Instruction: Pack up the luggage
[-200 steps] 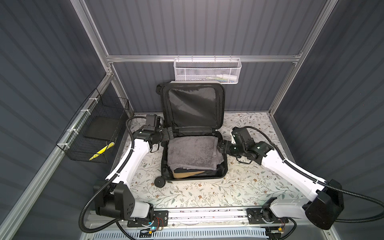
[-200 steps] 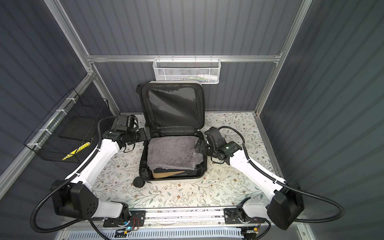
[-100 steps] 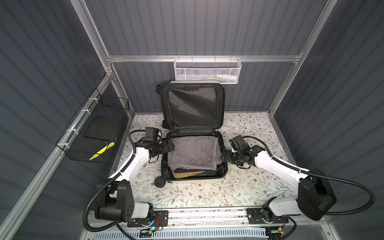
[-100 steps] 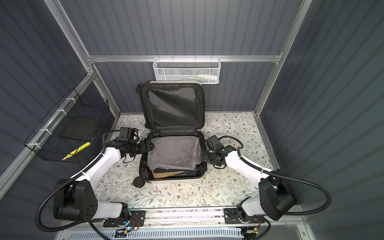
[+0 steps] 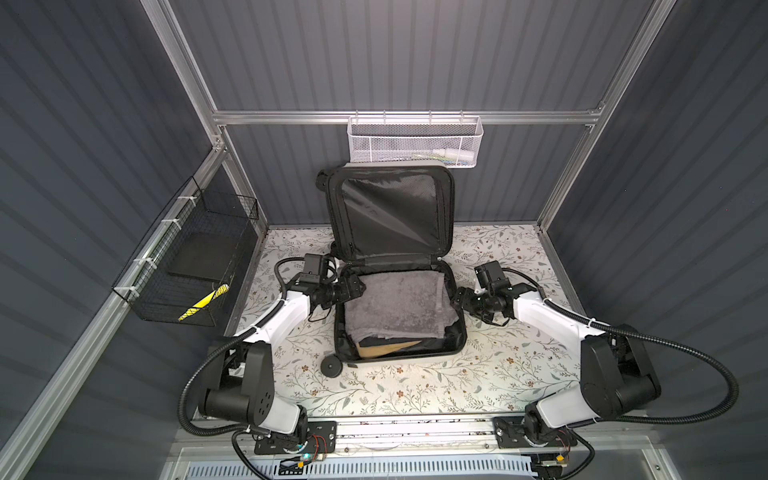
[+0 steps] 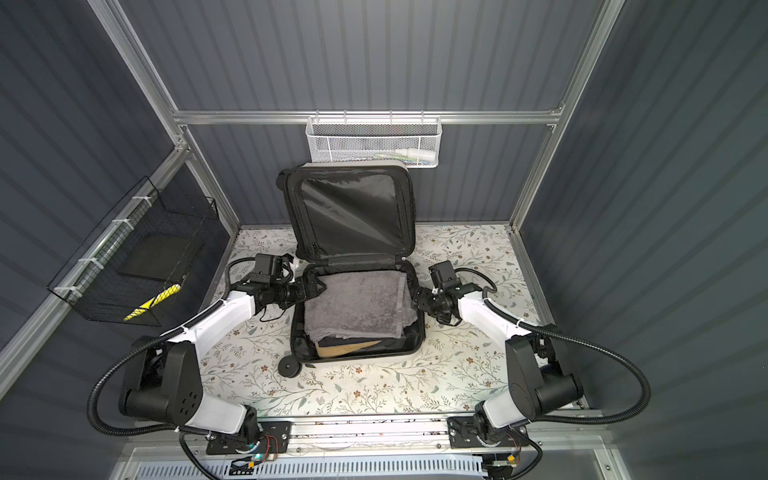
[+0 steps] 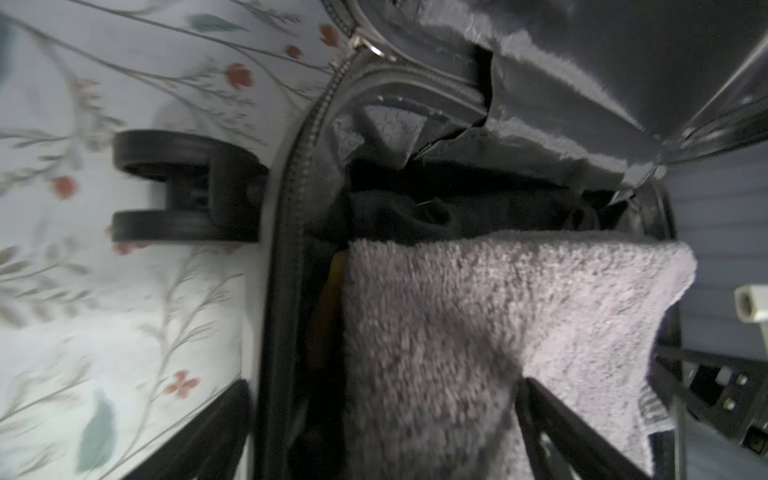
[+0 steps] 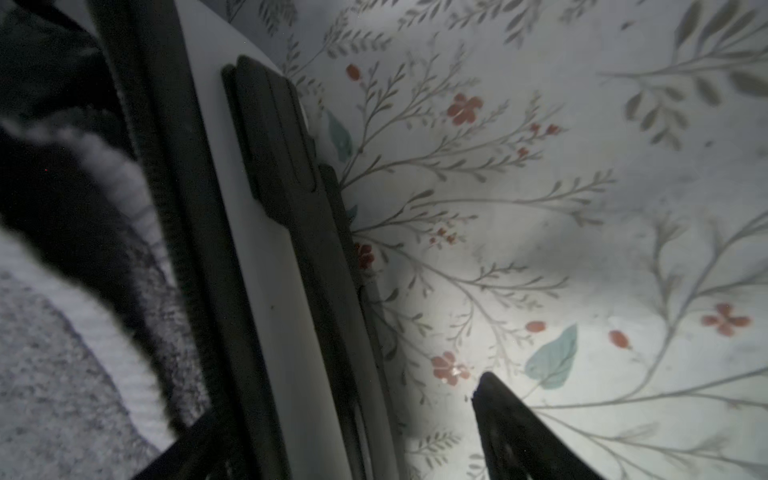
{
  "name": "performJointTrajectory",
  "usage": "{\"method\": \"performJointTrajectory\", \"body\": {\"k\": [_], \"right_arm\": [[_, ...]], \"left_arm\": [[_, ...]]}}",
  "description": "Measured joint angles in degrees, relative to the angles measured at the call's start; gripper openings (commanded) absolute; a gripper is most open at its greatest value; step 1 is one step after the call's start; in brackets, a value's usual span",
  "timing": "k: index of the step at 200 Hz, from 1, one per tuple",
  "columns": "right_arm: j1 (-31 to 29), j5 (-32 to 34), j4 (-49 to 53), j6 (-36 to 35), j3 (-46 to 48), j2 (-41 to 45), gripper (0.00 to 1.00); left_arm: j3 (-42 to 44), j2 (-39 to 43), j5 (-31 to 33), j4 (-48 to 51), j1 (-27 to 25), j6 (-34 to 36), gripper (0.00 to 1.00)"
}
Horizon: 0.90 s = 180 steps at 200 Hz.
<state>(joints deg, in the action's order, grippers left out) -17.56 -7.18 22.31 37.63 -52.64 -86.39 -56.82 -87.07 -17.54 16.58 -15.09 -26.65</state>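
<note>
Luggage (image 5: 390, 216) open mid-table (image 5: 415, 386), base half flat, lid propped upright at the back wall, just under white mesh basket (image 5: 411, 145). Base packed: grey towel (image 5: 395, 303) on top, dark garment (image 5: 372, 341) and tan item (image 5: 388, 348) peeking out at the near end. Towel looking proud of the rim in left wrist view.

Left tool (image 5: 360, 286) at left rim near the hinge end, jaws wide apart, nothing clamped. Fingers (image 7: 557, 419) straddling the zipper (image 7: 291, 178): one outside the shell, one over the towel. Cannot tell whether touching the towel.

Right tool (image 5: 458, 300) at right rim, jaws also apart, empty. Straddling the side wall with the black handle (image 8: 282, 158), outer finger clear of the shell, over the table.

Reads as filling finished and repositioning step in hand: shifting the luggage right across the table between the two open tools.

Next move, best guess:
- Press towel below the zipper line on both sides.
- Pull both tools off the rim.
- Reach for the lid's top edge and swing it down over the hinge.

Needs a grip or push high on the lid, a slow arc, and no fabric in the zipper track.

Risks: bulging towel holding the lid ajar; base skidding on the table under a sideways push.
</note>
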Motion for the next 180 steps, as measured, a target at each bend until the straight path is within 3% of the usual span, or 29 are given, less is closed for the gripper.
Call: {"method": "performJointTrajectory", "body": {"k": [43, 83, 133, 180], "right_arm": [[7.3, 1.5, 2.0, -1.0, -1.6, -1.3, 0.80], [10.6, 2.0, 4.9, -2.2, -4.4, -0.1, 0.82], [10.6, -3.7, 8.1, -3.5, -4.6, 14.6, 0.82], [6.7, -12.0, 10.0, -3.6, 2.6, 29.0, 0.80]], "left_arm": [[-5.6, -6.2, -0.7, -2.7, -5.2, -2.2, 1.00], [-9.6, -7.1, 0.0, -2.4, -5.8, -2.1, 1.00], [-10.3, 0.2, 4.7, 3.8, -5.4, 1.0, 1.00], [-18.3, 4.0, 7.9, 7.5, -4.1, 3.8, 1.00]]}}
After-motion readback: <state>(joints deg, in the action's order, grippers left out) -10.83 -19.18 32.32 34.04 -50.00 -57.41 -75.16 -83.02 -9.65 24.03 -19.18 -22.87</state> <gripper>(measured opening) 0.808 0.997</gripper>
